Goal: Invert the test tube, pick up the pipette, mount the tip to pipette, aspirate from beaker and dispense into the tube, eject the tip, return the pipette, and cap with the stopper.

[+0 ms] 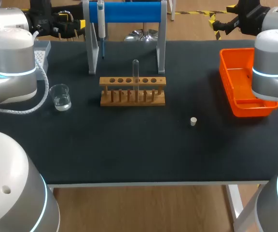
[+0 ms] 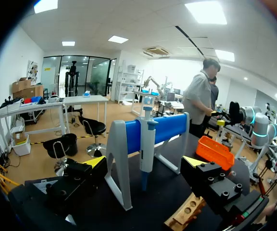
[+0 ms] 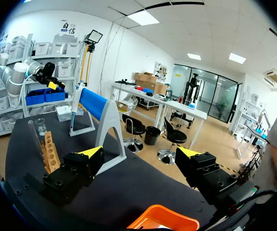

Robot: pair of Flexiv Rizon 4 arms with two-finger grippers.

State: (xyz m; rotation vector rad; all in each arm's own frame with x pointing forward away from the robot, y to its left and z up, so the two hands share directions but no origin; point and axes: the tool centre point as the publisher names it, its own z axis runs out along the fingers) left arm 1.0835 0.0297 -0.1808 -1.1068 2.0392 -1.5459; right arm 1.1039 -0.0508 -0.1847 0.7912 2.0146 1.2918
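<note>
Tabletop [image 1: 129, 154], dark, carries everything. Both arms are drawn back to the far corners. The left end effector [image 2: 145, 163] is held above the far left edge with its yellow-tipped fingers apart and nothing between them. The right end effector [image 3: 141, 153] is held off the far right corner, fingers likewise spread and holding nothing.

A blue-barred stand [image 1: 129, 12] is at the far middle, its bar running left to right. An orange bin [image 1: 226, 72] lies at the right, its long side running front to back, partly under the right arm. A wooden rack [image 1: 132, 91] sits just in front of the stand, long axis left to right, with a row of holes along its top.

The pipette [image 1: 101, 24] hangs from the left end of the bar, long axis vertical, narrow end pointing down at the tabletop. In the left wrist view it is straight ahead of the fingers.

The tube [image 1: 135, 72] stands upright in the rack, right of the rack's middle, long axis vertical, and its upper end looks rounded.

A beaker [image 1: 61, 96] holding clear liquid stands mouth up, left of the rack and near the left arm.

The stopper [image 1: 193, 121], small and white, sits alone on the tabletop, nearer the front than the rack and between it and the bin.
</note>
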